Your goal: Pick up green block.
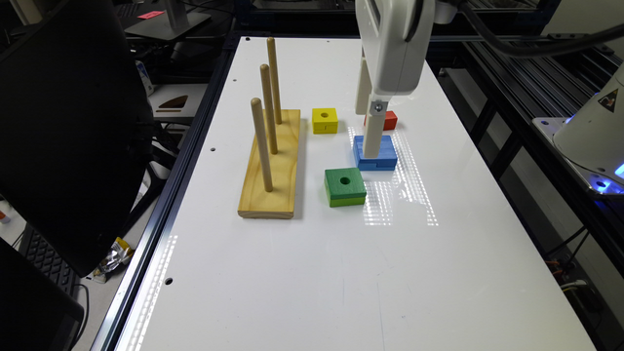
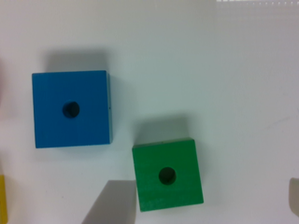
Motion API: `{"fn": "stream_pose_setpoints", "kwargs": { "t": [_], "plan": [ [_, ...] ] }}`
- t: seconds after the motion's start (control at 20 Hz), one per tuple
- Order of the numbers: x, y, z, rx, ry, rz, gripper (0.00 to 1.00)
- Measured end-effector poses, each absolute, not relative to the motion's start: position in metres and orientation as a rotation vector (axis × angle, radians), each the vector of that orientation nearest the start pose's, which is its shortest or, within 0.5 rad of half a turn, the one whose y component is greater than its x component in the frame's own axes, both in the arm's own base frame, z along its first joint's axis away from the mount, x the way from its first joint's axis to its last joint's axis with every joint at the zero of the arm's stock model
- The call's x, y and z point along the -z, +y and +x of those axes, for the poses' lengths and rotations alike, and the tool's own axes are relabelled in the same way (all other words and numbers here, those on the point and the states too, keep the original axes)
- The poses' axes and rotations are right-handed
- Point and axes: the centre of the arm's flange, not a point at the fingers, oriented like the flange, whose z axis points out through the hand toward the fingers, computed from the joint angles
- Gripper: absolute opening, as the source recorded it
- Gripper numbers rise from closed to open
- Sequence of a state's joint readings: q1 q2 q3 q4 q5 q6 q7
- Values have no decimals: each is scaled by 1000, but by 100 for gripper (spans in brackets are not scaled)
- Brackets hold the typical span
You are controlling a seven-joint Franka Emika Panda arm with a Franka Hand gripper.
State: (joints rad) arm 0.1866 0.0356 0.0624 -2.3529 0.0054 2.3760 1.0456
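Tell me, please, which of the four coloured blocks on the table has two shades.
The green block: dark green top over a lime-green lower layer. The blue block, yellow block and red block each show one colour.

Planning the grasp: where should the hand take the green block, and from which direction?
Probably from straight above, closing on two opposite flat sides of the green block. It lies flat on the white table, turned slightly askew, with bare table around it; the blue block sits close by but apart.

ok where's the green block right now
In the exterior view the green block lies flat on the white table, just in front of the blue block and to the right of the wooden peg board.
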Motion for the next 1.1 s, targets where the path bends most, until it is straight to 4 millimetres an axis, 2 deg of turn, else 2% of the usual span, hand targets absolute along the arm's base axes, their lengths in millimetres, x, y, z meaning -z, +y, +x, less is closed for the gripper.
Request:
{"fn": "stream_pose_setpoints", "kwargs": {
  "t": [0.45,0.8,1.1],
  "plan": [
    [-288,122,480,-20,1225,-2893,100],
    [-288,119,482,-16,1228,-2891,100],
    [-290,99,489,5,1227,-2886,100]
  ]
}}
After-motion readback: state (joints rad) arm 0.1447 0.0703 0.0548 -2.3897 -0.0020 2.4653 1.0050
